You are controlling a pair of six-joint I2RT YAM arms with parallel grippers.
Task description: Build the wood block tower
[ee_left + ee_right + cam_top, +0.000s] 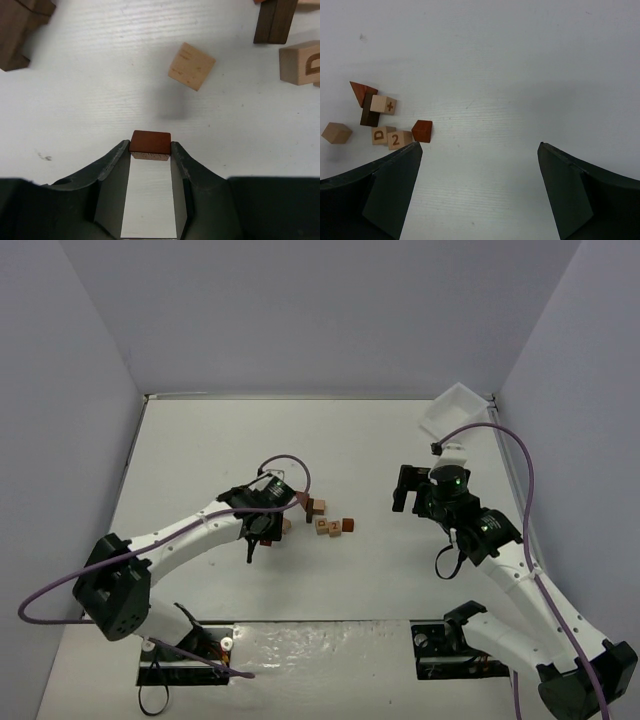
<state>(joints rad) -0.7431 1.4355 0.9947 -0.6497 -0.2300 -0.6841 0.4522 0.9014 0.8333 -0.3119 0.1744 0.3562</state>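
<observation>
My left gripper (150, 150) is shut on a small red-brown block (150, 142) and holds it above the table, left of the other blocks; in the top view it (252, 538) points toward the near edge. A pale tan cube (191, 66) lies loose just beyond it. The tower (380, 117) is a low cluster: red wedge (362, 91), dark block (369, 117), "+" cube (384, 104), "D" cube (379, 135), "2" cube (397, 139) and red cube (422, 131). My right gripper (480, 145) is open and empty, right of the cluster.
A long dark brown block (20, 30) lies left of my left gripper. A white plastic tray (452, 410) leans at the far right corner. Grey walls close off the table on three sides.
</observation>
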